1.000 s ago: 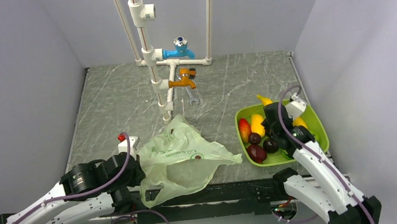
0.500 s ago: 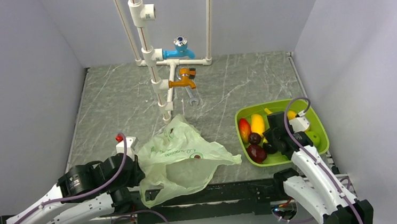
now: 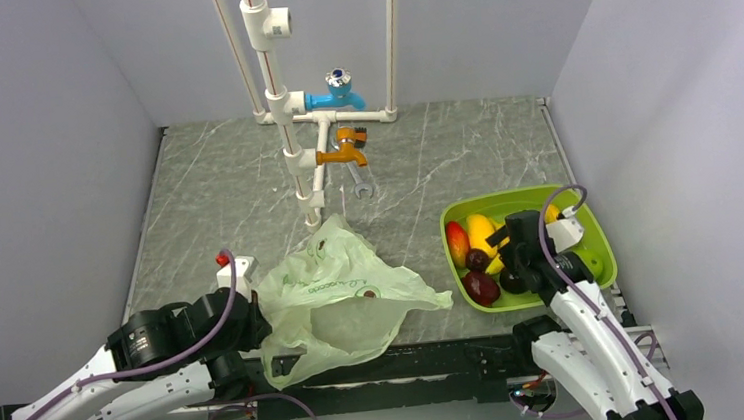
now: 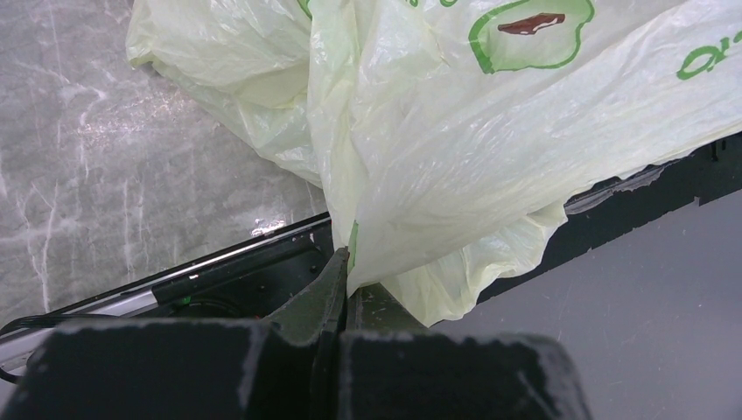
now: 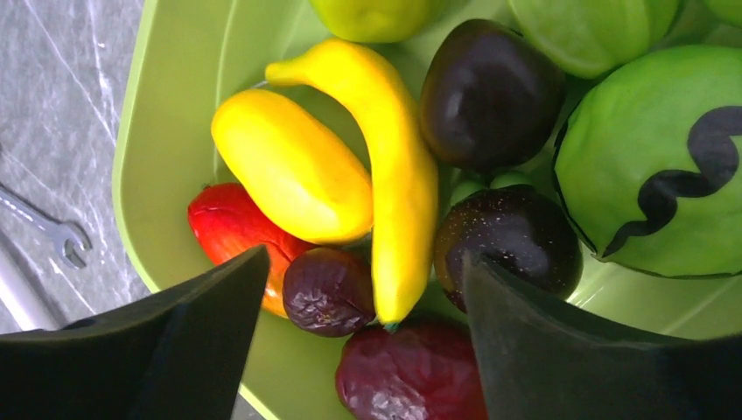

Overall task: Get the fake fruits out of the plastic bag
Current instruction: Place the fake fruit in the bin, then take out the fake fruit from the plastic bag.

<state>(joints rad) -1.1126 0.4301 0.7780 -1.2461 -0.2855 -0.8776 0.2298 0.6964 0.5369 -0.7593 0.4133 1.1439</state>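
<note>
Several glossy toy fruits lie heaped in the rigid lime-green tray beneath the right gripper, its jaws spread wide, while the left gripper pinches an edge of the crinkly pale green plastic bag lying on the grey marbled table.

Crinkled plastic bag, its edge tight in the closed left hand

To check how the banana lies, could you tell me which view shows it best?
The right wrist view: the banana lies whole and close, among other fruits. The top view hides most of it behind the right gripper; the left wrist view faces the bag instead.
</note>
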